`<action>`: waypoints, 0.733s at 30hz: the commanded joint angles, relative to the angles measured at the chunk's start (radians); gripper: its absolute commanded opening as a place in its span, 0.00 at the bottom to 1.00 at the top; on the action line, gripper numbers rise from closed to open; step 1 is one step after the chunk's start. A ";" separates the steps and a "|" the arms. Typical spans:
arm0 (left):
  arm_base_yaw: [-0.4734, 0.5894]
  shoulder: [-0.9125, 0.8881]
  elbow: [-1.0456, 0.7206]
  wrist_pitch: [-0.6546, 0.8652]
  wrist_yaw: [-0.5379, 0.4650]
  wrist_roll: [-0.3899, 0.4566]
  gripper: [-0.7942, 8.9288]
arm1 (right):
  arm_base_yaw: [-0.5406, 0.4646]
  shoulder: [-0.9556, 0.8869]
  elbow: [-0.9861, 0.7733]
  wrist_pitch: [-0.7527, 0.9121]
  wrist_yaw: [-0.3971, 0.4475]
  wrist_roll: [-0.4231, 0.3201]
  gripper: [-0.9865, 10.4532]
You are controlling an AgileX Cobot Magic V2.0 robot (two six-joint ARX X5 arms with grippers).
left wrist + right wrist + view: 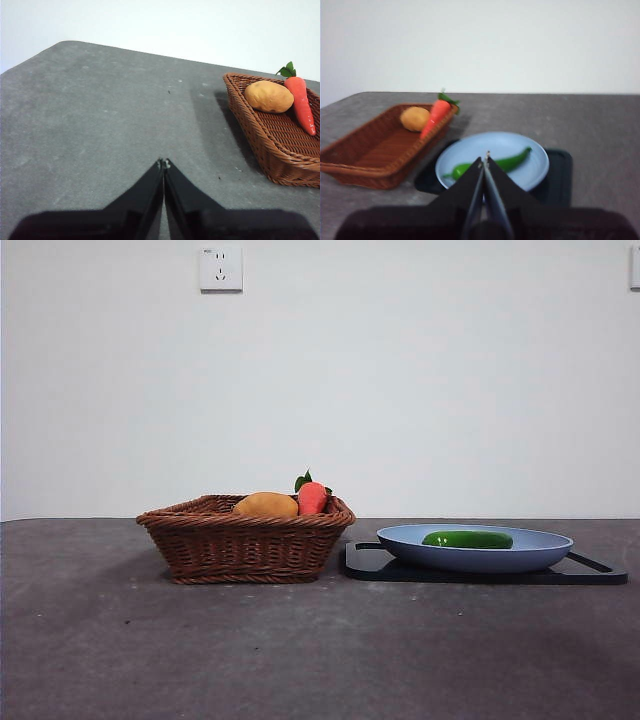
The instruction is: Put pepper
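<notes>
Front view shows no arm at all, only the things standing on the grey table (100, 640). Each wrist camera shows its own claw held above the table. The left gripper (163, 162) hangs over bare tabletop with its two black jaws pressed together at the tips, holding nothing. The basket (260, 145) lies off to one side of it, well apart from the jaws. The right gripper (484, 159) is likewise pinched closed and empty, poised well short of the plate (530, 175) on its near side and looking down on it at a slant; that picture is somewhat blurred.

The pepper (467, 539) lies flat on its side in the blue plate, glossy green, roughly in the middle of the dish. In the right wrist view it runs slantwise across the plate, and the closed jaw tips cover part of it. The plate sits on a flat black tray (590, 570).

Just beside the tray stands the brown wicker basket, its wall close to the tray's edge. Inside it rest a potato (265, 505) and a carrot (312, 498) with green leaves, close side by side at the far end. A white socket (220, 268) is fixed to the wall behind. Nothing stands between the right gripper and the plate.
</notes>
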 commanded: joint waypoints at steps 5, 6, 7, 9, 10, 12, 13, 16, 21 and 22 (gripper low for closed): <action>0.002 -0.003 -0.010 0.012 0.006 -0.006 0.09 | 0.001 -0.058 -0.097 0.025 0.034 0.033 0.10; 0.002 -0.003 -0.010 0.012 0.006 -0.006 0.09 | 0.001 -0.062 -0.105 0.024 0.034 0.033 0.10; 0.002 -0.003 -0.010 0.012 0.006 -0.006 0.09 | 0.001 -0.064 -0.112 0.024 0.034 0.033 0.10; 0.002 -0.003 -0.010 0.012 0.006 -0.006 0.09 | 0.001 -0.069 -0.122 0.024 0.034 0.033 0.10; 0.002 -0.003 -0.010 0.012 0.006 -0.006 0.09 | 0.001 -0.071 -0.126 0.023 0.034 0.033 0.10; 0.002 -0.003 -0.010 0.012 0.006 -0.006 0.09 | 0.001 -0.074 -0.135 0.021 0.034 0.033 0.10; 0.002 -0.003 -0.010 0.012 0.006 -0.006 0.09 | 0.001 -0.074 -0.139 0.018 0.034 0.033 0.10; 0.002 -0.003 -0.010 0.012 0.006 -0.006 0.09 | 0.001 -0.074 -0.148 -0.005 0.034 0.033 0.10; 0.002 -0.003 -0.010 0.012 0.006 -0.006 0.09 | 0.001 -0.074 -0.148 -0.049 0.034 0.034 0.10; 0.002 -0.003 -0.010 0.012 0.006 -0.006 0.09 | 0.001 -0.074 -0.148 -0.059 0.031 0.038 0.10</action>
